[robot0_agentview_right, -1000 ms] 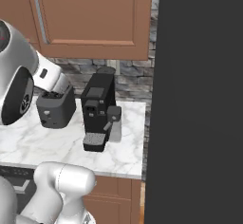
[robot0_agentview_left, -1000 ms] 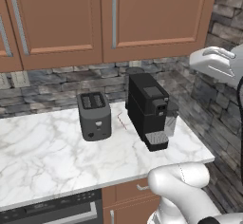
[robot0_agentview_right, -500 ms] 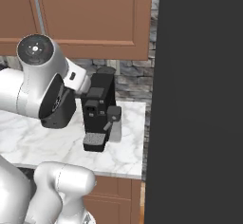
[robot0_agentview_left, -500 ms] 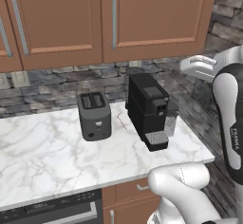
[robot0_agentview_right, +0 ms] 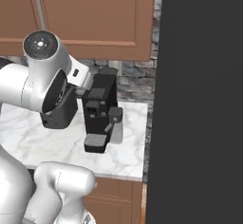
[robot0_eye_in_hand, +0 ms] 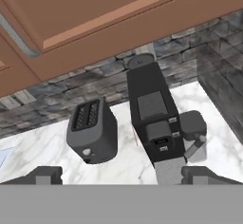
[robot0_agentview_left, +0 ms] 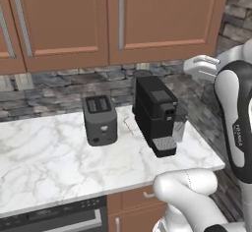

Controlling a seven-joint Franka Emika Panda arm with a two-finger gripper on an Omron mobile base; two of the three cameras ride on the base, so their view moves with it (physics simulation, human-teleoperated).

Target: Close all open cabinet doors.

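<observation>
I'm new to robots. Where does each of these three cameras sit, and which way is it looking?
Left base view: behind the arm's left, facing the cabinet doors, toaster and coffee machine; white arm at right.
Right base view: behind its right, same counter; arm at left, dark panel at right.
Hand view: on the hand, facing the same appliances; fingertips at bottom.
All share the coffee machine.

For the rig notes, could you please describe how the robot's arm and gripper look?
The arm has glossy white rounded shells with dark grey bands at the joints and small dark lettering on one link. One joint cap is a dark disc. The gripper shows two small dark grey blocky fingertips.
</observation>
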